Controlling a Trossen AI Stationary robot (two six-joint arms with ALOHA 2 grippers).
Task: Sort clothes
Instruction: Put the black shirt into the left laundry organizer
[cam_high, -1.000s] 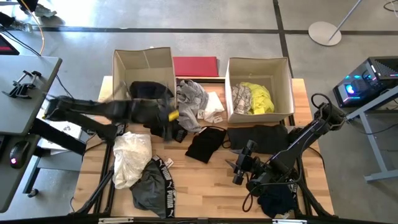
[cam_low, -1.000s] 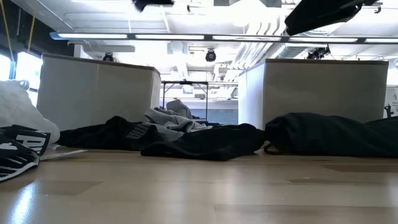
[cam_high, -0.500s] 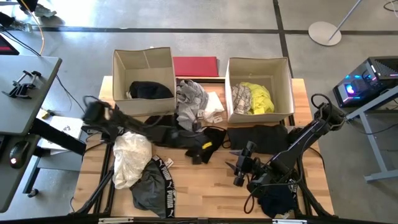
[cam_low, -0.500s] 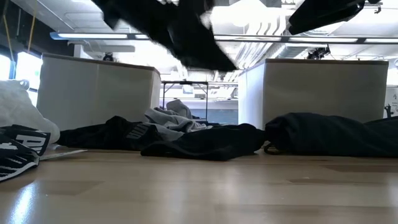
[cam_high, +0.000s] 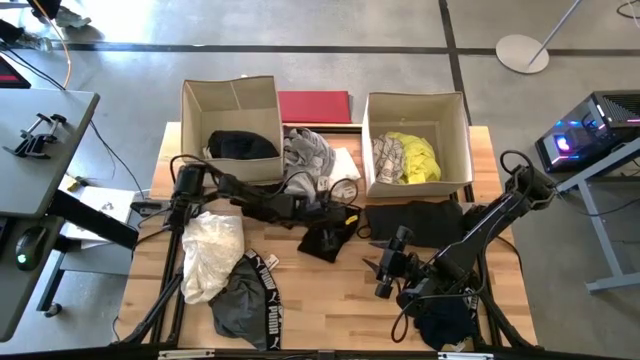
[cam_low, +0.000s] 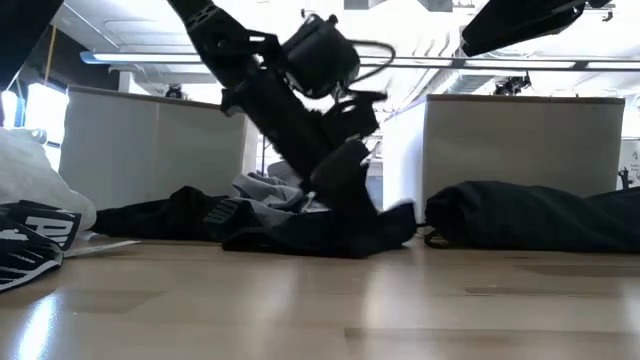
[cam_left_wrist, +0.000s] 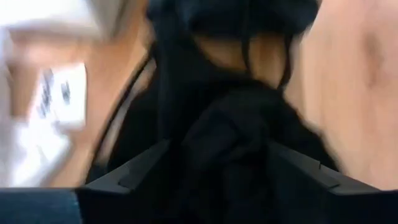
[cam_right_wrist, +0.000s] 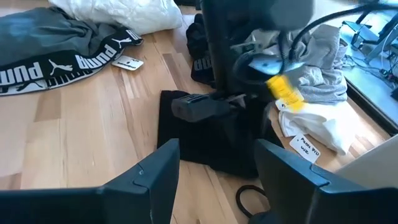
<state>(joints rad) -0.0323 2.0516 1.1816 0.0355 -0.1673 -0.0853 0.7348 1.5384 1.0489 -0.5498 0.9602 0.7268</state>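
A black garment (cam_high: 322, 240) lies crumpled on the middle of the table; it also shows in the low view (cam_low: 330, 235) and the right wrist view (cam_right_wrist: 211, 146). My left gripper (cam_high: 335, 215) is open and reaches down onto it from the left box's side (cam_low: 350, 190). In the left wrist view the black cloth (cam_left_wrist: 230, 124) fills the gap between the two spread fingers. My right gripper (cam_high: 378, 272) is open and empty above the near right of the table (cam_right_wrist: 217, 155). The other clothes lie around the table and in the two boxes. My left gripper comes at the black garment slanting down from the table's left. A raised hump of the cloth (cam_left_wrist: 236, 143) stands between its open fingers. The fingertips are sunk out of sight in the cloth, so I cannot tell how they touch it. The garment lies on the table.
The left box (cam_high: 230, 95) holds a black garment; the right box (cam_high: 415, 105) holds neon yellow and printed ones. A grey garment (cam_high: 305, 155), a cream-white one (cam_high: 210, 255), the grey PUMA one (cam_high: 245, 300) and a black one (cam_high: 415, 218) lie on the table. A red board (cam_high: 315, 105) lies between the boxes.
My left gripper has swung from beside the left box toward the table's right and come down onto the black garment in the middle.
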